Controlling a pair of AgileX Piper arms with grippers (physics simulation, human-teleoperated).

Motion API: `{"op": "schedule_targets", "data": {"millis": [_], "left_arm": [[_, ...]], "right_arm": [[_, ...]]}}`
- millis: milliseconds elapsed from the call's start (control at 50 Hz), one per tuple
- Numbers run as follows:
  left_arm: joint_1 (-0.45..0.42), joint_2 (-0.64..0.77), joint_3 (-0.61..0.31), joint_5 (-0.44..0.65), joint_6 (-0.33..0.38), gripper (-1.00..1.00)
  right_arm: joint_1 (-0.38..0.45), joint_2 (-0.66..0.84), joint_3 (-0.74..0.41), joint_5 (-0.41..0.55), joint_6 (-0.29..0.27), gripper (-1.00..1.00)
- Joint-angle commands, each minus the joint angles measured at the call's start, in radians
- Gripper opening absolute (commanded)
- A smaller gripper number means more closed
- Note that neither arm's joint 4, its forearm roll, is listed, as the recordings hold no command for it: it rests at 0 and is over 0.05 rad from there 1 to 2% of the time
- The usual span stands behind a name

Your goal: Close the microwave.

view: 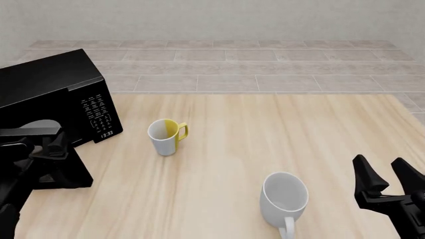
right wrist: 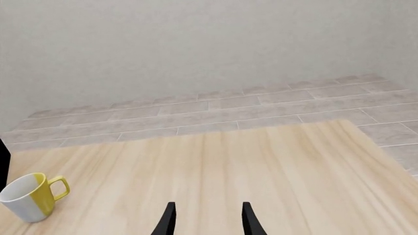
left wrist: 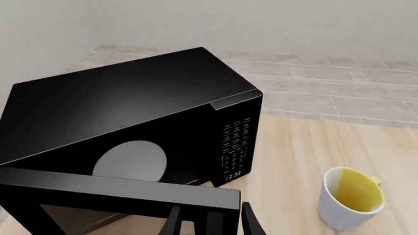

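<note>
The microwave (view: 50, 92) is a large glossy black box at the table's far left, with a white-marked keypad (view: 98, 115) and a display reading 13:33. Its hinged door (left wrist: 117, 193) is swung out toward the arms, and a round grey-white plate (left wrist: 129, 161) shows inside. My left gripper (left wrist: 211, 209) is at the door's free edge. Its fingers stand apart with that edge between them. In the front view the left gripper (view: 56, 143) sits against the door. My right gripper (view: 380, 163) hovers open at the near right, holding nothing.
A white mug with a yellow side and handle (view: 166, 137) stands just right of the microwave. A plain white mug (view: 284, 199) stands near the front, left of the right gripper. Beyond the wooden table (view: 279, 129) lie a tiled floor and a wall.
</note>
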Motion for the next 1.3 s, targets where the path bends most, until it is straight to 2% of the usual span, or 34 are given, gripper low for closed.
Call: {"op": "schedule_targets", "data": {"millis": [20,320,460,700,1060,1300], "left_arm": [[0.013,0.035,-0.179,0.001,0.055,1.00],[0.016,0.086,-0.266,0.011,0.065,1.00],[-0.027,0.075,-0.290,0.003,0.055,1.00],[0.001,0.138,-0.341,-0.006,0.064,1.00],[0.024,0.213,-0.462,0.041,0.093,1.00],[0.046,0.249,-0.490,0.035,0.101,1.00]], "right_arm": [[-0.002,0.019,0.000,-0.017,0.002,1.00],[0.000,0.056,0.000,-0.051,0.003,1.00],[-0.006,0.109,0.000,-0.096,0.011,1.00],[0.000,0.127,0.000,-0.113,0.010,1.00],[-0.001,0.174,0.000,-0.152,0.012,1.00],[0.001,0.217,0.000,-0.192,0.013,1.00]]}}
